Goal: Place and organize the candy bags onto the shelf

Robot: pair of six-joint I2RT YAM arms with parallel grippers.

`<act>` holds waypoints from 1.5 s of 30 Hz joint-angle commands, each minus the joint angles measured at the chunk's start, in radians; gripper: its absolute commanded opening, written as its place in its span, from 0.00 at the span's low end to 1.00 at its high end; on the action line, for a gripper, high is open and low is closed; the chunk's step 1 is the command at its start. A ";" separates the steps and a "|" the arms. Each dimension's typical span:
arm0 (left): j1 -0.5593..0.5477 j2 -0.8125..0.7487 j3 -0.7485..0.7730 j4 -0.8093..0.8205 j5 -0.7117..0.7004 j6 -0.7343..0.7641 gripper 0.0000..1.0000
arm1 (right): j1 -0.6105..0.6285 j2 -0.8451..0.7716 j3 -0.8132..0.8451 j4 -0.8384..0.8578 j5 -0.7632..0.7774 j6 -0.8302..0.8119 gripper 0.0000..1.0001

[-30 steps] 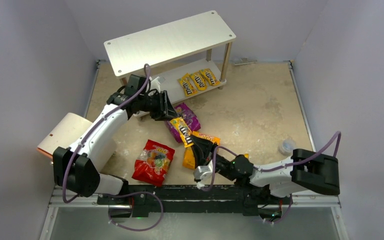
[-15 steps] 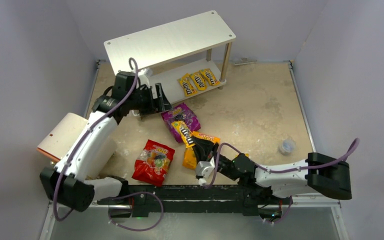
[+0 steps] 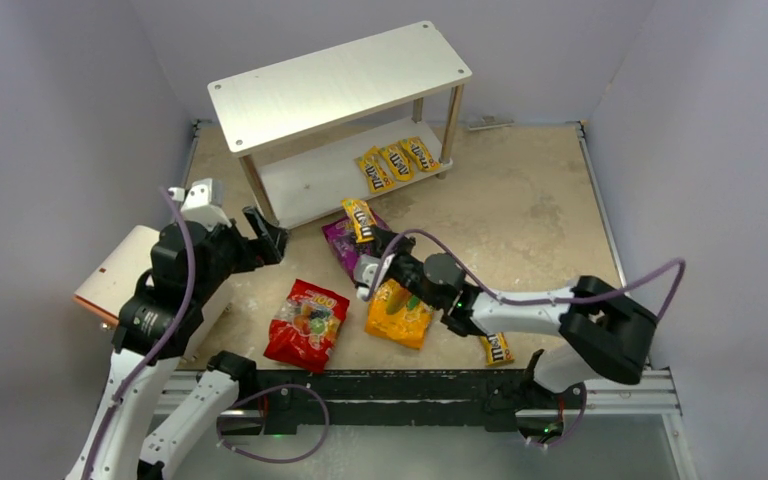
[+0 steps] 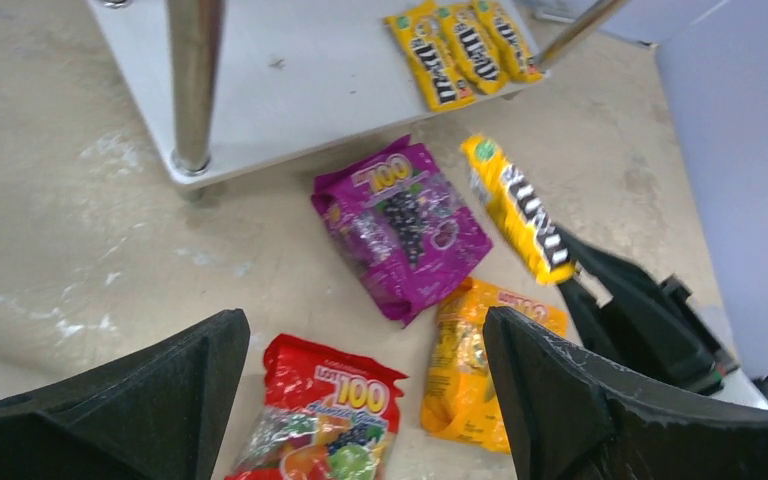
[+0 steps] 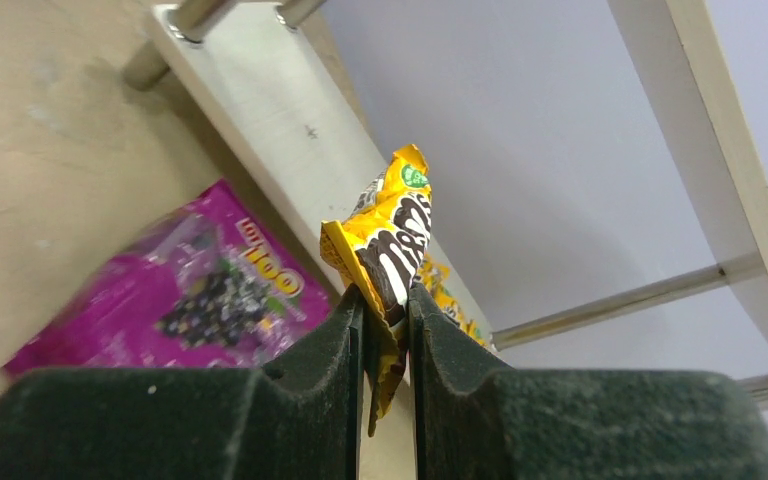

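- Your right gripper (image 5: 383, 300) pinches the M&M's packet (image 5: 392, 240) by its tail; it may snag the shelf (image 3: 310, 180) edge at 12 o'clock.
- Your left gripper (image 4: 360, 335) gapes, empty.

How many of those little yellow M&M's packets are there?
5 packets: three on the shelf's lower board, one pinched in the right end effector, one on the floor beside that arm.

Three big pouches: one red (image 3: 306, 325), one purple (image 3: 345, 240), one orange (image 3: 398, 315). Five small yellow packets (image 3: 397, 161) in all: three in a row on the lower board, one packet (image 3: 361, 219) lifted up, one packet (image 3: 497, 348) lying alone. One shelf (image 3: 340, 82), made of two boards. One cream cylinder (image 3: 120, 262).
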 commanded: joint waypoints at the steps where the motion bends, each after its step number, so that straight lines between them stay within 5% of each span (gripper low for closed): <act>1: 0.005 -0.083 -0.063 -0.020 -0.141 0.014 0.93 | -0.077 0.184 0.128 0.199 -0.105 -0.089 0.03; 14: 0.005 -0.137 -0.069 -0.077 -0.190 0.016 0.96 | -0.278 0.539 0.561 0.020 -0.289 -0.080 0.07; 45: 0.005 -0.166 -0.064 -0.104 -0.182 -0.002 0.98 | -0.341 0.765 0.732 -0.152 -0.298 -0.134 0.11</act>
